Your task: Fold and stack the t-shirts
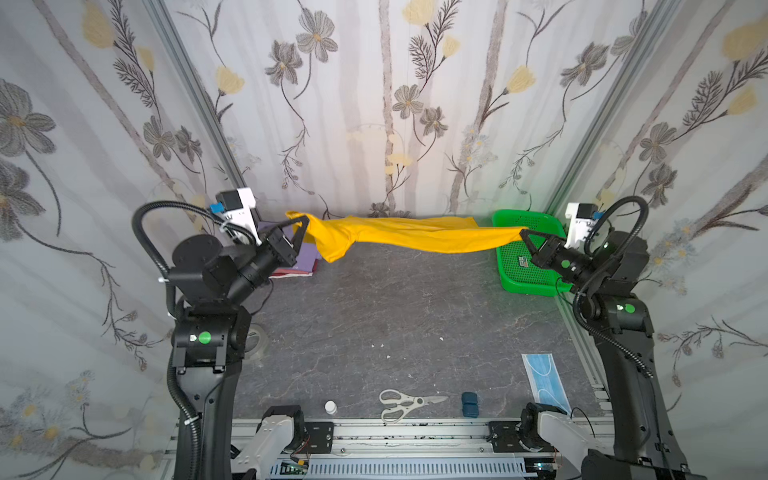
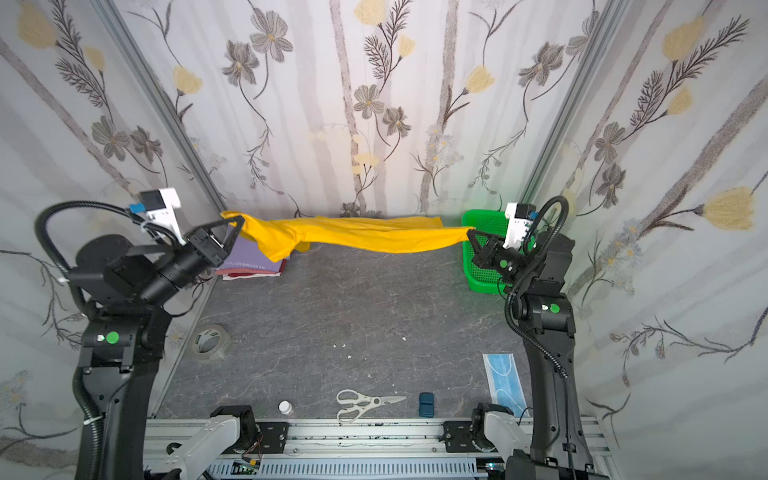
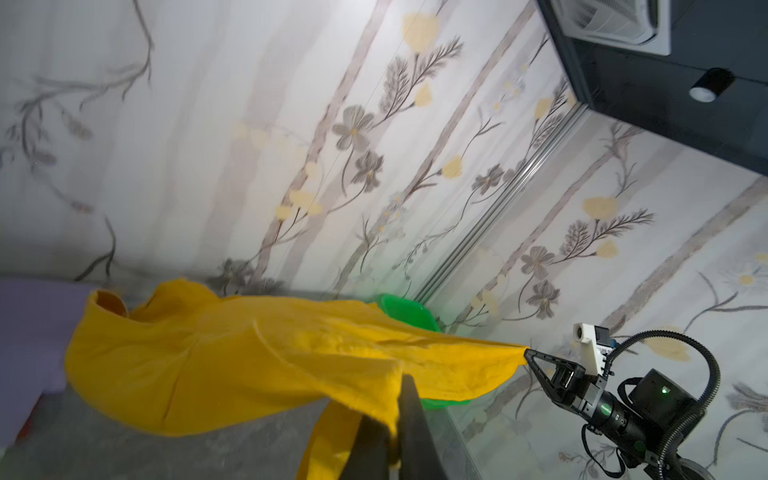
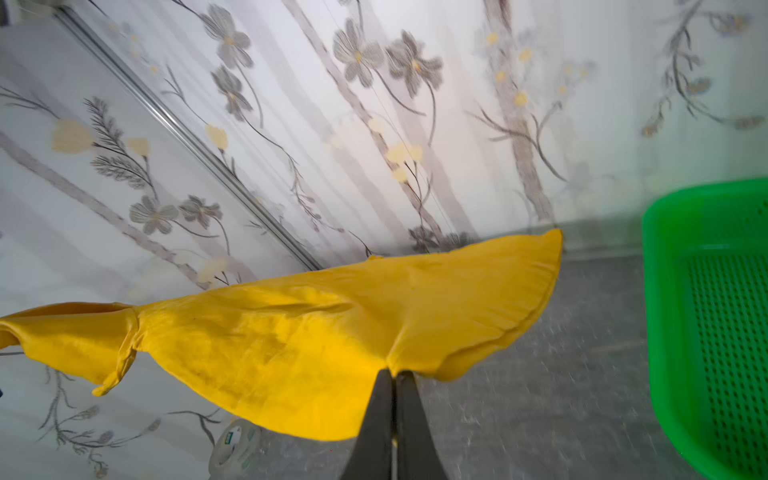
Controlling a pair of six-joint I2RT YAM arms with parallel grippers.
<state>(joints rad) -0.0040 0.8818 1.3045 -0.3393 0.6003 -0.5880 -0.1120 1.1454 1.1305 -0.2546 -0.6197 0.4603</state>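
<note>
Both top views: yellow shirt (image 1: pixel 415 240) (image 2: pixel 365 237) stretched between the two grippers along the back of the table (image 1: pixel 395 324). Left gripper (image 1: pixel 306 219) clamped on one end, above the lavender shirt (image 2: pixel 249 257) topping a folded stack. Right gripper (image 1: pixel 524 232) clamped on the other end, over the basket (image 1: pixel 525 276).

Left wrist: jaws pinched shut on yellow cloth (image 3: pixel 249 361).

Right wrist: jaws pressed together on the shirt's edge (image 4: pixel 332 332), basket (image 4: pixel 706 291) beside.
</note>
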